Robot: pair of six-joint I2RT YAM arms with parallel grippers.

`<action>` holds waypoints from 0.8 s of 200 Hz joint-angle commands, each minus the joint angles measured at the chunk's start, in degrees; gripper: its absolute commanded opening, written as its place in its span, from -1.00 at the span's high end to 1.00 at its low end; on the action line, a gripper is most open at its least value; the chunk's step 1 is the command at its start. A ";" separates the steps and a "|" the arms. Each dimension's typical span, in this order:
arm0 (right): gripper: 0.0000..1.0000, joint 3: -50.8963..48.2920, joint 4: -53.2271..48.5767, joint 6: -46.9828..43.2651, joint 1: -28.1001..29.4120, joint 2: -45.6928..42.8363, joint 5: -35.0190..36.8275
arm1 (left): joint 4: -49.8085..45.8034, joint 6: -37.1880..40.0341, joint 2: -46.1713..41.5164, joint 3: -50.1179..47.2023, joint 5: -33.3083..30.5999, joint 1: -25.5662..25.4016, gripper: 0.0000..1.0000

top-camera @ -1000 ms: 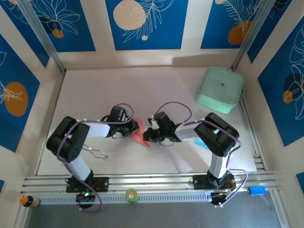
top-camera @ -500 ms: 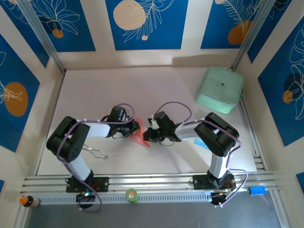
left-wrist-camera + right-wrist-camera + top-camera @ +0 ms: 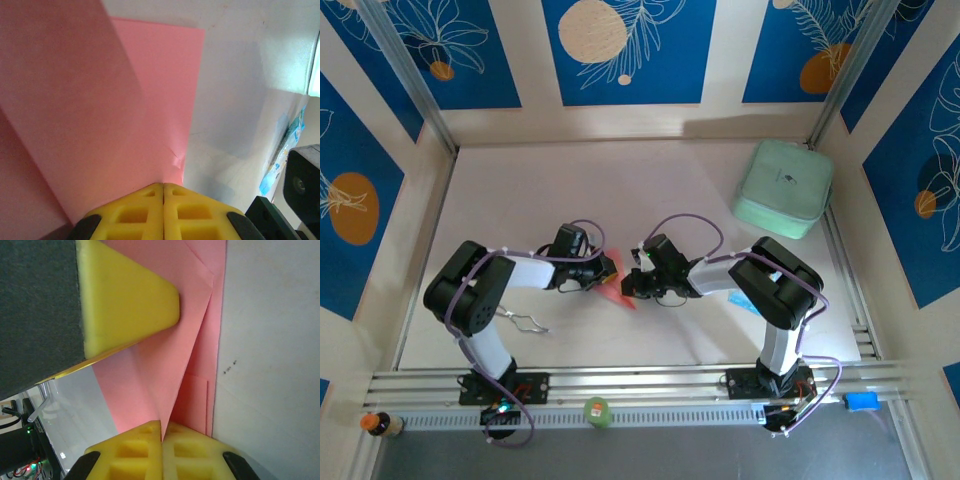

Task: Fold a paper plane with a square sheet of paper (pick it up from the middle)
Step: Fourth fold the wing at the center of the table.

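Though illegibly small, dark mark (image 3: pixel 784 177) on green case (image 3: pixel 768 203) beyond pink paper (image 3: pixel 616 294).

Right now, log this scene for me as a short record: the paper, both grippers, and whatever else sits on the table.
paper: pink-red, partly folded, creases visible, at mid-table between the two grippers
left gripper: shut, its tips resting on the paper
right gripper: shut on a folded crease of the paper
gripper spacing: tips close together, facing each other across the paper
mint-green case: far right corner, apart from both arms
table: white
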 commanded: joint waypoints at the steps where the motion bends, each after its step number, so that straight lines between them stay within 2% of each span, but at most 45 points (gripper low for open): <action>1: 0.81 -0.18 -6.65 -0.92 -0.11 0.53 -0.99 | -3.09 1.87 1.80 -0.73 -0.52 -0.47 0.83; 84: 0.72 -2.16 -9.37 -1.02 -0.21 -3.17 -3.83 | -3.04 2.27 1.92 -0.99 -0.65 -0.46 0.84; 135: 0.80 -3.54 -7.71 -1.81 -0.54 -2.89 -8.59 | -3.04 2.29 1.92 -0.99 -0.66 -0.47 0.84; 160: 0.84 -3.75 -8.18 -2.00 -0.54 -2.71 -8.45 | -2.96 2.15 1.92 -0.99 -0.67 -0.47 0.84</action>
